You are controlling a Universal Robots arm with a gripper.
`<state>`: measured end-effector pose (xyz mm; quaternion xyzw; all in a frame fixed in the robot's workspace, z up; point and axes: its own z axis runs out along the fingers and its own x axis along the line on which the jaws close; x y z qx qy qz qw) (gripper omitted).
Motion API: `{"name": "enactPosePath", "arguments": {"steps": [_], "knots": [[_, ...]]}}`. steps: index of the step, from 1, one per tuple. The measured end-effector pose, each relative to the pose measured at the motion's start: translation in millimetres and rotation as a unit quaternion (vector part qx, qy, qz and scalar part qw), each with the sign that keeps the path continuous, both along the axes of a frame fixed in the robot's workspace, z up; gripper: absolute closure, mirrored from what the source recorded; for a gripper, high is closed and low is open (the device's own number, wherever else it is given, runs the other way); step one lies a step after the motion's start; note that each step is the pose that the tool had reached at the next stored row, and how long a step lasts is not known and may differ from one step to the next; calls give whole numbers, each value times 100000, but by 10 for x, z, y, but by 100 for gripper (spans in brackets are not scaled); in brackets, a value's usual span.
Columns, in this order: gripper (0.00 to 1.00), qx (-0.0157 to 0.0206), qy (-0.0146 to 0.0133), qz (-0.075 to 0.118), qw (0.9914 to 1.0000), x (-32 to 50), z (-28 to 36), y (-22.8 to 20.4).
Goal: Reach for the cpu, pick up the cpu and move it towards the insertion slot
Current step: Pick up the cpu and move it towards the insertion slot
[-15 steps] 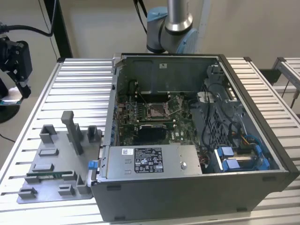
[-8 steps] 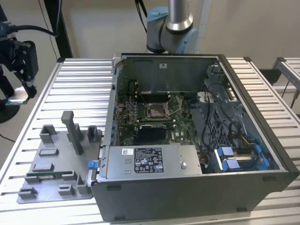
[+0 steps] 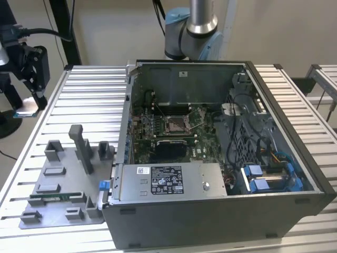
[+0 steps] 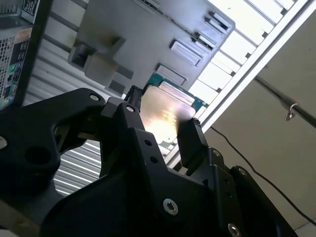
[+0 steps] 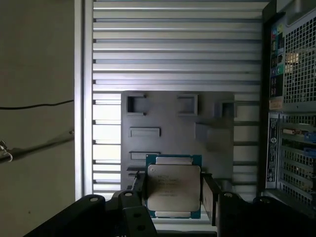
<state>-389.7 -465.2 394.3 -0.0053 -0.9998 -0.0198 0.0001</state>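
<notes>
Okay, you've got it: the gripper (image 3: 30, 105) is clamped on the cpu (image 3: 25, 112), jaws drawn in narrow against two opposite edges of the chip. In the first wrist view the cpu (image 5: 174, 186) sits square between the fingers (image 5: 209, 195), pale metal face toward the camera, green border showing at the two free edges. In the second wrist view the same plate (image 4: 165, 116) catches a bright glare, and it looks flat in the grip, not cocked.

Where is it? Up in the air, raised clear of the grey tray (image 3: 58, 203), out by the edge of the bench (image 3: 84, 95) at the exterior view's left. Nothing touches the chip except the gripper.

Now the relation that counts. The insertion slot (image 3: 176, 125) lies well apart from your gripper, off toward the exterior view's right, and lower down, on the board inside the open computer case (image 3: 210, 216). Between chip and slot stands the case's near side wall (image 3: 128, 105), so, as I judge it, the line from one to the other runs over that rim and then down into the case.

The slot's metal frame shows with its dark centre exposed and thin levers standing beside it. By my reading the pick is done and nearly the whole carry remains. The chip is close to square, so which edge faces which side of the frame I can't tell from here.
</notes>
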Motion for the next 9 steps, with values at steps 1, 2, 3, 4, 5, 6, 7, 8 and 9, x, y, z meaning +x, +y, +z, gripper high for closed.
{"name": "enactPosePath", "arguments": {"steps": [1, 2, 3, 4, 5, 6, 7, 8, 9], "knots": [[100, 1, -1, -1, 100000, 14, 0, 0], [100, -2, 1, 1, 100000, 29, 0, 0], [100, -2, 3, 0, 100000, 44, 0, 0], [100, 1, -3, 6, 100000, 58, 0, 0], [100, 1, -2, 9, 100000, 74, 0, 0], [100, -1, 1, 6, 100000, 88, 0, 0], [100, -1, 0, 10, 100000, 104, 0, 0], [100, 0, 0, 10, 100000, 118, 0, 0], [100, 0, 1, 11, 100000, 135, 0, 0]]}}
